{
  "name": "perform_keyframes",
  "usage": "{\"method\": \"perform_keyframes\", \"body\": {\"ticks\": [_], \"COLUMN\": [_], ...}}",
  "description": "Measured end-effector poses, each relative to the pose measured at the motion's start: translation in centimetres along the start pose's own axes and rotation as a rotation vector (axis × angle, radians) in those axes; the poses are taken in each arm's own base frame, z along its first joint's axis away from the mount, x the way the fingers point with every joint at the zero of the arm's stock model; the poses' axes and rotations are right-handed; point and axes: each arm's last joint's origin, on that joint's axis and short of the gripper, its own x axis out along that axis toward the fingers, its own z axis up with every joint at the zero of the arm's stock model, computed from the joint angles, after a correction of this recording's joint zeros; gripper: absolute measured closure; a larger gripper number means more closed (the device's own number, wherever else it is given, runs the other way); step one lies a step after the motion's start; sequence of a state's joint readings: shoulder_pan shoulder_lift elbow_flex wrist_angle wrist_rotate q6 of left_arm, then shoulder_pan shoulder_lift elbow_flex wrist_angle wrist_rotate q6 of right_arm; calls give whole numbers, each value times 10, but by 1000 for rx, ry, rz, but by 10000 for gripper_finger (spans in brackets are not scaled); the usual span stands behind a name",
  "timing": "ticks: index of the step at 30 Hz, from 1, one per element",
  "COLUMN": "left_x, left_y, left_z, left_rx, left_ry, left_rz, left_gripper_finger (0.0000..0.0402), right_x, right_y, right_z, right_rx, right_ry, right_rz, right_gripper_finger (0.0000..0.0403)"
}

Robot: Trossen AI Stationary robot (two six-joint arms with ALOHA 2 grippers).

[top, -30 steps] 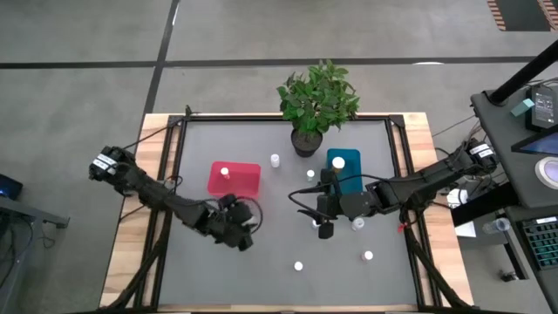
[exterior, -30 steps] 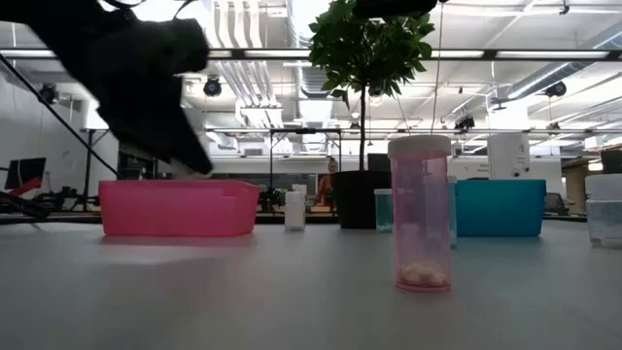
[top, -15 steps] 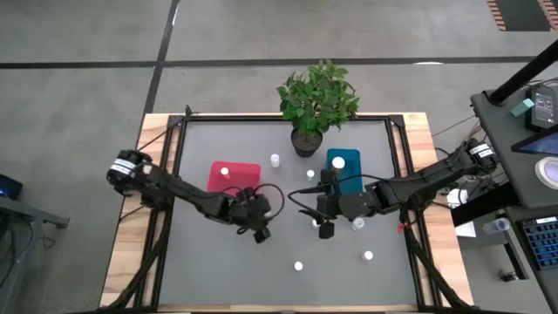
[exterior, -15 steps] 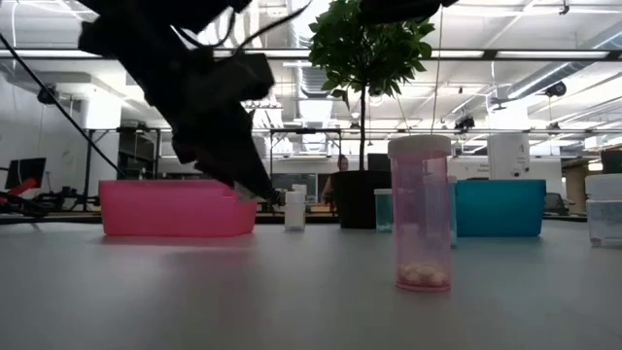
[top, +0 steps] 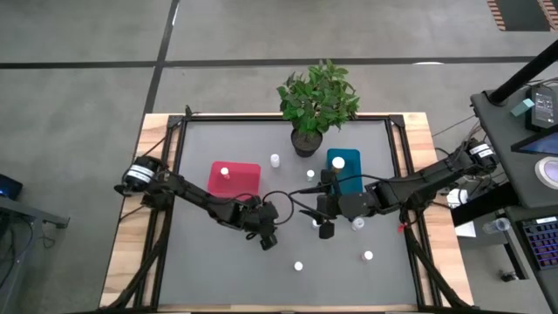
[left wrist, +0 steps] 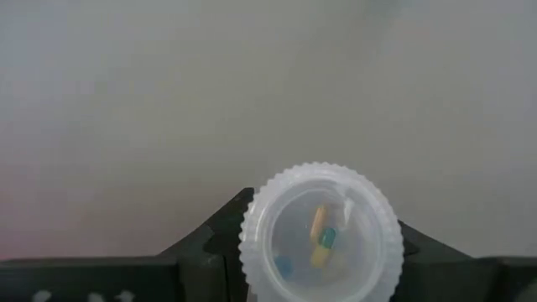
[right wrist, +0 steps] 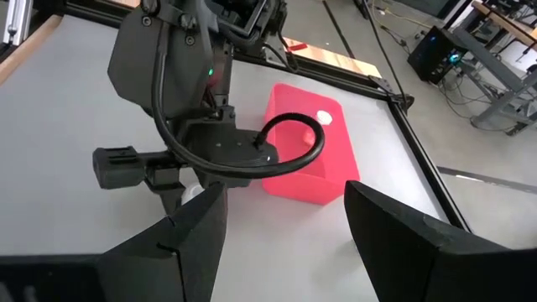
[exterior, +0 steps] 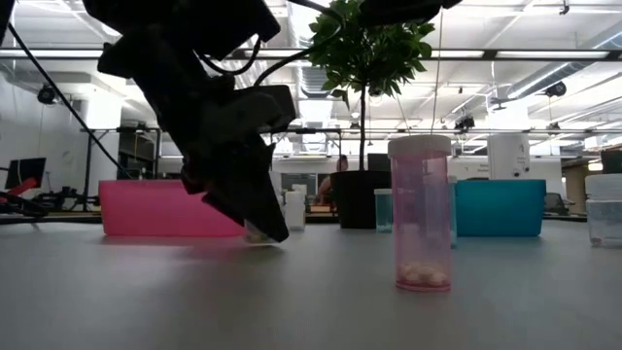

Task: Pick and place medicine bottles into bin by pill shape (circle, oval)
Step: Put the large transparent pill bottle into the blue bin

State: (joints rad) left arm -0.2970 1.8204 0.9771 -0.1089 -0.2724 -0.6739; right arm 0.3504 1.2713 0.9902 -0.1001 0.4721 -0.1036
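The left arm's dark two-finger tool [top: 266,237] sits low over the grey counter [top: 200,270], just in front of the red rectangular plastic bin [top: 234,179]. Its fingers are clamped on a small clear medicine bottle with a white ribbed cap [left wrist: 321,234]. The left wrist view looks straight down on that cap, and through it a few oblong capsules show, yellow and blue-green. In the low view the same tool [exterior: 255,226] hangs with its tip close to the counter, and a pale bit at the tip is probably the bottle, though it is too dark there to be sure.

The right arm's dark two-finger tool [top: 324,228] waits farther from the red bin, in front of the teal-blue rectangular plastic bin [top: 343,166]. Its jaws stand apart with nothing between them, as the right wrist view shows, looking past its fingers [right wrist: 195,239] toward the left arm and the red bin [right wrist: 309,158].

One white-capped bottle [top: 224,173] lies inside the red bin. Other small white-capped bottles stand loose on the counter: one [top: 275,160] between the red bin and the dark pot with the green leafy plant [top: 316,100], and two [top: 298,266] [top: 368,256] well in front of the red bin, toward the counter's near edge. In the low view a pink-tinted bottle with a white cap [exterior: 420,214] stands upright nearest the camera.
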Motion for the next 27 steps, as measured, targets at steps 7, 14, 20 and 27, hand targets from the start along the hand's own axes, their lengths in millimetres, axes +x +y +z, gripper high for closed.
{"method": "perform_keyframes", "body": {"ticks": [7, 14, 20, 27], "left_x": [2, 2, -6, -11], "left_y": [0, 1, -1, -1], "left_z": [-1, -1, 0, 1], "left_rx": [12, 37, 62, 78], "left_ry": [-6, -14, -10, -1], "left_rz": [10, 24, 6, 3], "left_gripper_finger": [250, 184, 174, 174], "right_x": [0, 0, 1, 3], "right_y": [0, 0, 1, 3], "right_z": [-1, -2, -2, -13], "right_rx": [-2, -3, 5, 51], "right_ry": [2, 5, 6, 34], "right_rz": [0, 1, 1, 2], "right_gripper_finger": [175, 175, 175, 175]}}
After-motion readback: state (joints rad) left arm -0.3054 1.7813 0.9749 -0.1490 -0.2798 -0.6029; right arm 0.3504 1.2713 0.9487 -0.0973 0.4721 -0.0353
